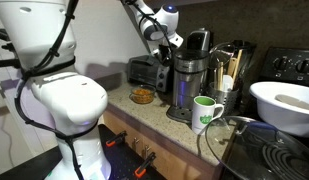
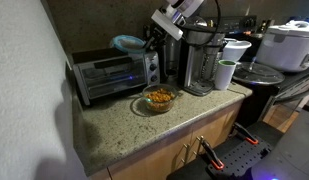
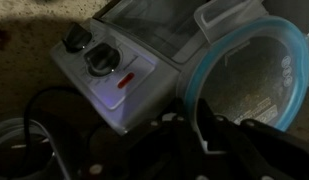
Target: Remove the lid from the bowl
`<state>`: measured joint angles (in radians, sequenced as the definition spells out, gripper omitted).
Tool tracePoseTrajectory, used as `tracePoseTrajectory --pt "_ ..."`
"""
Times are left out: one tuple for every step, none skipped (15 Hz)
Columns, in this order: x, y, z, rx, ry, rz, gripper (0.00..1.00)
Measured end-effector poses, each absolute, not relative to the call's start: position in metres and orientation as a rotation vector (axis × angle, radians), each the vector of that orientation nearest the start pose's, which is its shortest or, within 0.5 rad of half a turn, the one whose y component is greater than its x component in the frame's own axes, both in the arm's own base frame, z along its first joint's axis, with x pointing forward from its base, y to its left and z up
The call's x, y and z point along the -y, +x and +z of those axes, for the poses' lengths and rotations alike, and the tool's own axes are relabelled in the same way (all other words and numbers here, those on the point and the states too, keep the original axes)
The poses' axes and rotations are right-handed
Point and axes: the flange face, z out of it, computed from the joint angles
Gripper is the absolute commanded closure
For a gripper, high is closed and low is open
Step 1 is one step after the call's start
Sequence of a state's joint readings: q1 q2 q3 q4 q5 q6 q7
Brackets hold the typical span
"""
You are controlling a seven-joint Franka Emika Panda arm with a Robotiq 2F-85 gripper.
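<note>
My gripper (image 2: pixel 151 38) is shut on the rim of the light-blue lid (image 2: pixel 126 43) and holds it in the air above the toaster oven (image 2: pixel 107 72). In the wrist view the lid (image 3: pixel 244 85) is a round teal-rimmed disc with a clear middle, pinched at its edge between my fingers (image 3: pixel 189 125), with the toaster oven's knobs (image 3: pixel 99 60) below. The small clear glass bowl (image 2: pixel 159 98) stands uncovered on the counter in front of the toaster oven, with orange food in it. It also shows in an exterior view (image 1: pixel 142 95), below my gripper (image 1: pixel 162 47).
A coffee maker (image 2: pixel 199 60) stands right beside the toaster oven. A green-and-white mug (image 1: pixel 204 113) is next to it. A large white bowl (image 1: pixel 289 105) and a glass pot lid (image 1: pixel 234 140) sit on the stove. A rice cooker (image 2: pixel 289 45) stands at the back.
</note>
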<state>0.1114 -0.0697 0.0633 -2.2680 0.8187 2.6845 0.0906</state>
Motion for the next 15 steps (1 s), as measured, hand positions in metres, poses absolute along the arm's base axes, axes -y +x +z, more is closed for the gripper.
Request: tracePoseTrajectory --pt "-0.071 0.540 0.432 -0.729 -2.421 -0.492 0.96" --pt "-0.071 0.542 0.433 -0.746 -2.420 -0.490 0.96" --pt "-0.071 0.545 0.434 -0.762 -2.418 -0.488 0.96" --pt "-0.071 0.548 0.435 -0.777 -2.417 -0.487 0.96" --pt "-0.071 0.550 0.436 -0.791 -2.414 -0.485 0.96" --pt "-0.071 0.553 0.437 -0.799 -2.410 -0.486 0.96" --pt "-0.071 0.555 0.438 -0.809 -2.405 -0.486 0.96" --pt "-0.072 0.557 0.440 -0.814 -2.402 -0.488 0.96" --pt "-0.072 0.559 0.441 -0.818 -2.398 -0.489 0.58" --pt "-0.073 0.561 0.442 -0.823 -2.395 -0.490 0.56" --pt "-0.073 0.561 0.443 -0.822 -2.396 -0.491 0.50" --pt "-0.074 0.562 0.444 -0.819 -2.398 -0.493 0.42" --pt "-0.074 0.562 0.444 -0.815 -2.402 -0.495 0.35" --pt "-0.074 0.562 0.444 -0.812 -2.405 -0.496 0.28" --pt "-0.074 0.562 0.444 -0.808 -2.409 -0.498 0.20"
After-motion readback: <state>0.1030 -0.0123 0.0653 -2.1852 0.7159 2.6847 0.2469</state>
